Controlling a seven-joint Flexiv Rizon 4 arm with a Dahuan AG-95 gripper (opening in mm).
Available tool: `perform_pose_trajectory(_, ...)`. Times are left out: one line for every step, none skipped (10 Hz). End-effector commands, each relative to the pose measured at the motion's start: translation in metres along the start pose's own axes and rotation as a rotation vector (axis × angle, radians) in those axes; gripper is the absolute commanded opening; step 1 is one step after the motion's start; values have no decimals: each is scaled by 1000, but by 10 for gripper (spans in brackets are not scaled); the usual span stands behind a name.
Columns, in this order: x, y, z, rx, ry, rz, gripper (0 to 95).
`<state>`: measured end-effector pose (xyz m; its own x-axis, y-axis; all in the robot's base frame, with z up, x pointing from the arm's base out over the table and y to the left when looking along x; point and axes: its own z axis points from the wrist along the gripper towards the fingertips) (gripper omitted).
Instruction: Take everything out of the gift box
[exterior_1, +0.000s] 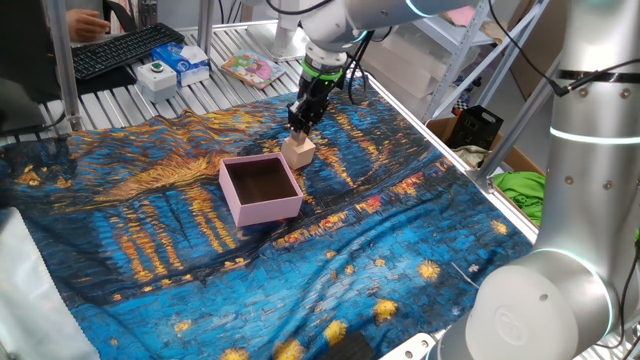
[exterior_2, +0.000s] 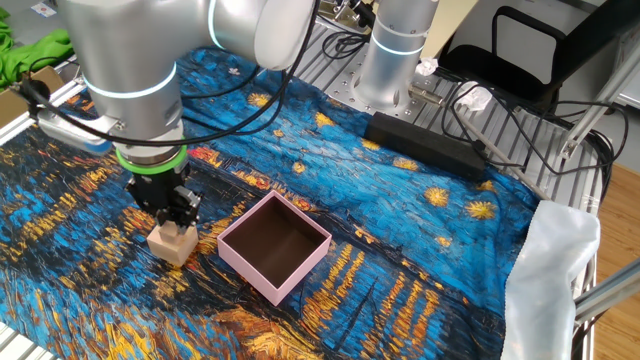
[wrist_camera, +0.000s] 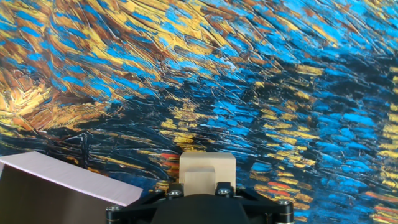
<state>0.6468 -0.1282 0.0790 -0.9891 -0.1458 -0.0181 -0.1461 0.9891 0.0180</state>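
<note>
So my gripper (exterior_1: 300, 124) is sitting right on top of the larger wooden block (exterior_1: 298, 151), fingers at the small cube stacked on it, and the block is down on the painted blue-and-gold cloth (exterior_1: 130, 230), outside the gift box (exterior_1: 261, 190). From the other fixed view the block (exterior_2: 172, 243) sits just beside the box's (exterior_2: 274, 246) near corner, close but not touching as far as I can see.

Orientation-wise the block is pretty chunky, no obvious long axis, standing upright with flat faces. In the hand view the block (wrist_camera: 207, 172) has one face square to the camera, and the pink box rim (wrist_camera: 68, 177) cuts across the lower left corner at an angle, so the box is rotated relative to the block.

The box is open side up, dark brown inside, and its floor looks bare in both fixed views. The small cube is on top of the larger block, between my fingers.

Other stuff: a keyboard (exterior_1: 122, 49), a blue-and-white carton (exterior_1: 188, 62) and a colourful booklet (exterior_1: 250, 69) on the slatted table (exterior_1: 215, 88) at the far end, well apart from me. A black power brick (exterior_2: 425, 143) with cables lies on the cloth near the arm base (exterior_2: 392, 60). Nothing crowds the block except the small cube and the box itself.
</note>
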Motion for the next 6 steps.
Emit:
perform_pose_trajectory(1,0,1,-2,0,18,760)
perform_pose_trajectory(1,0,0,-5,13,13,760)
perform_pose_trajectory(1,0,0,-11,33,15,760)
perform_pose_trajectory(1,0,-1,-14,36,19,760)
perform_pose_trajectory(2,0,-3,-23,53,23,760)
perform_pose_trajectory(3,1,-6,-26,71,24,760)
